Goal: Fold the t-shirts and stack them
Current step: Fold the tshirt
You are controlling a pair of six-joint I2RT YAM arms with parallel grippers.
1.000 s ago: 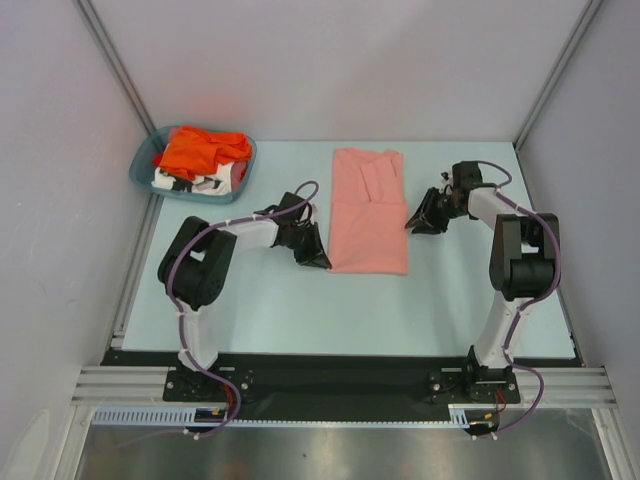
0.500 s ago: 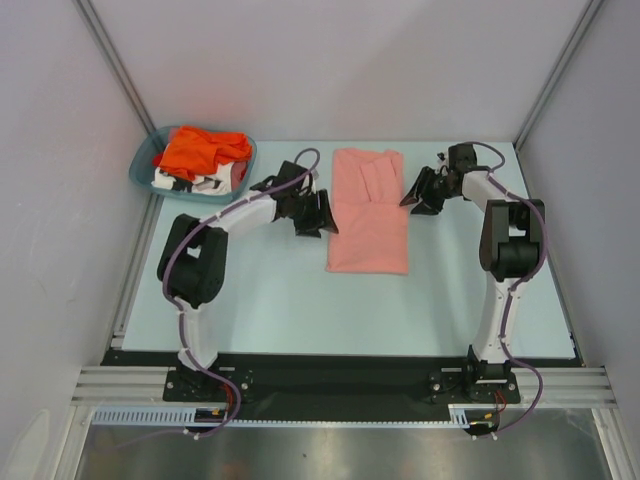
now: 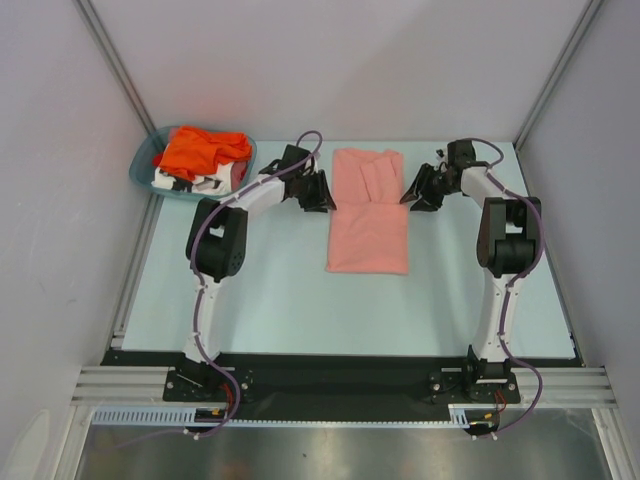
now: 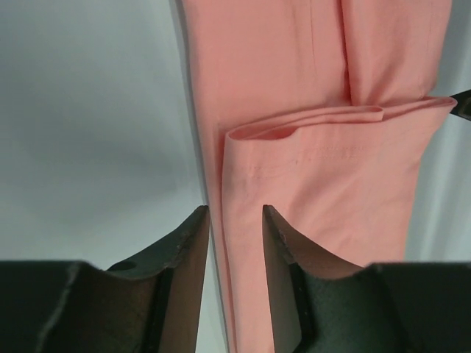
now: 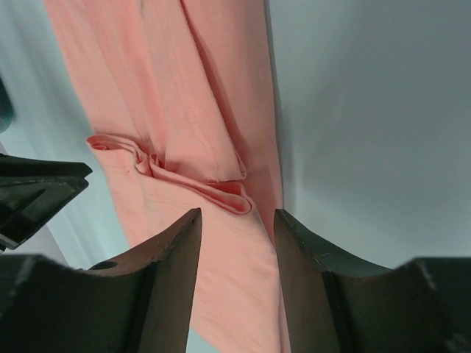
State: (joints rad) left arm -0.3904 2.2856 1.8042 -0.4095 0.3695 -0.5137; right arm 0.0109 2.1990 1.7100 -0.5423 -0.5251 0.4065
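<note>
Comparing w/ a sec ago, the biggest change is the left claw (image 3: 319, 193). It's off the near-left part of the salmon-pink shirt (image 3: 368, 222) and now sits midway along the shirt's left edge, level w/ the folded-in sleeve. Right claw (image 3: 414, 190) makes a smaller hop, from beside the right edge just short of midway to its middle. So the two now face each other across the middle of the shirt. Shirt itself looks unchanged: long narrow strip, sides already folded in, lying flat on the bench (image 3: 270, 290), centre to far.

Claw state: both spread, nothing pinched. Left wrist view shows its fingers (image 4: 193, 243) straddling the shirt's left edge w/ a clear gap. Right wrist view is the same deal on the right edge, cloth under the gap, not clamped afaict.

What it means imo: lengthwise fold is done, and they're at the corners of the near part's edge, already folded up to the shirt's middle. No grip yet tho.

Orange shirt (image 3: 203, 150), a red one and the white printed one (image 3: 190, 182) sit in the teal basket (image 3: 136, 172) at far left, unfolded. So 1 shirt partway, at least 3 to go, no stack yet.
</note>
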